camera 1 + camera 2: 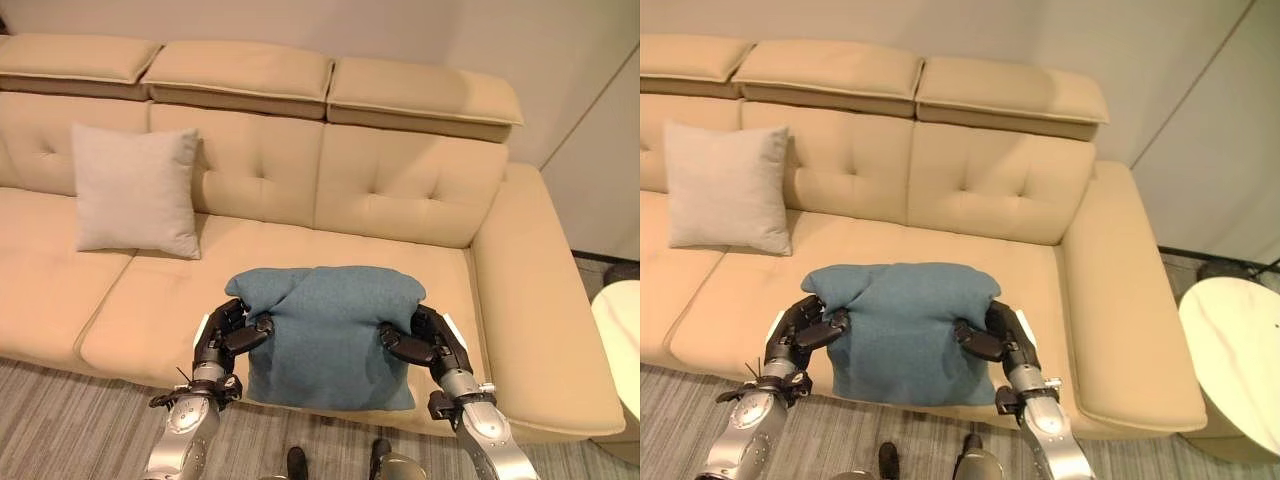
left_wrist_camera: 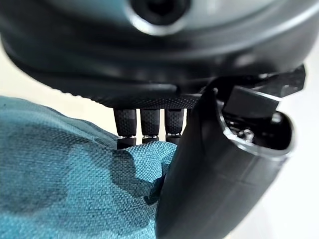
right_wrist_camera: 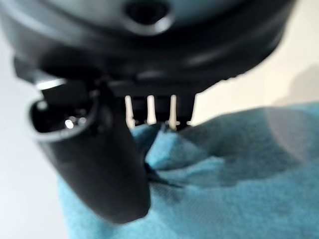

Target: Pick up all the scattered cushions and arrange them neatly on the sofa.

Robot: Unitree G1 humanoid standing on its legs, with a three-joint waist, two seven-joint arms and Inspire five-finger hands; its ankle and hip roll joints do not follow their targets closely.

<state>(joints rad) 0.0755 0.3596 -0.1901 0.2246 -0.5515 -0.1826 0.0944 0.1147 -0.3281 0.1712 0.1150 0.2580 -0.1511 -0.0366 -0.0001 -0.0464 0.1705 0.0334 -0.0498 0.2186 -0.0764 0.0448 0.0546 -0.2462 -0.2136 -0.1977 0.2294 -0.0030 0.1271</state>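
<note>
- Beige sofa (image 1: 400, 180), grey cushion (image 1: 135, 190) at 10 o'clock.
- Left robot hand (image 1: 228, 338) and right robot hand (image 1: 425, 340) pinch teal cushion (image 1: 330, 335).
- Likely next: set it upright against backrest.

I find no readable text, label, number or sign anywhere in front of me. The sofa (image 1: 400, 190), the teal cushion (image 1: 330, 335) and the beige cushion (image 1: 135, 190) all carry plain, unmarked fabric.
</note>
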